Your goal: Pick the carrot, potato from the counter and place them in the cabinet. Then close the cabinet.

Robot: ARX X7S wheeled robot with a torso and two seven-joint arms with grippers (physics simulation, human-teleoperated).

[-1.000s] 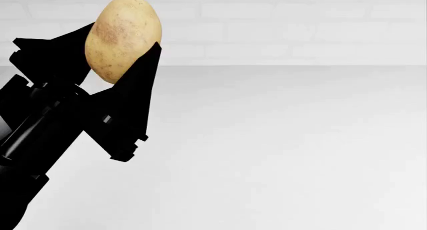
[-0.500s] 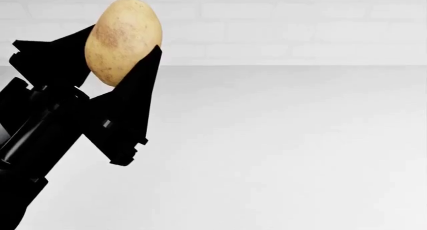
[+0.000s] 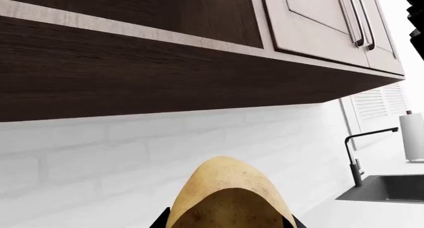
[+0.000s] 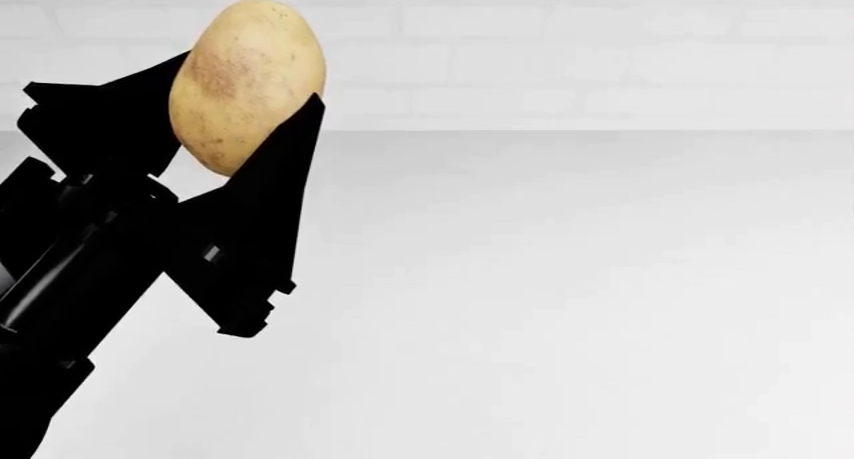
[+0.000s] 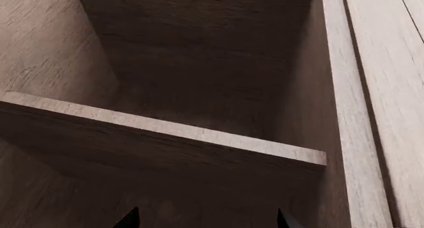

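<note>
Potato (image 4: 247, 82) is held upright between the two black fingers of the left gripper (image 4: 240, 104), raised at the left of the head view against the white brick wall (image 4: 601, 49) and well above the counter (image 4: 561, 299). To the right of the gripper the counter is seen as a wide bare surface up to its back edge at the wall. In the left wrist view the dark underside of the cabinet (image 3: 166, 74) is seen overhead of the potato, with closed doors (image 3: 318, 24) beyond, then a faucet (image 3: 361, 153) and sink (image 3: 388, 188) near a white cylinder (image 3: 412, 136). The right gripper (image 5: 205, 220) is seen only as two separated fingertips, empty, facing a shelf (image 5: 166, 128) inside the open cabinet.
</note>
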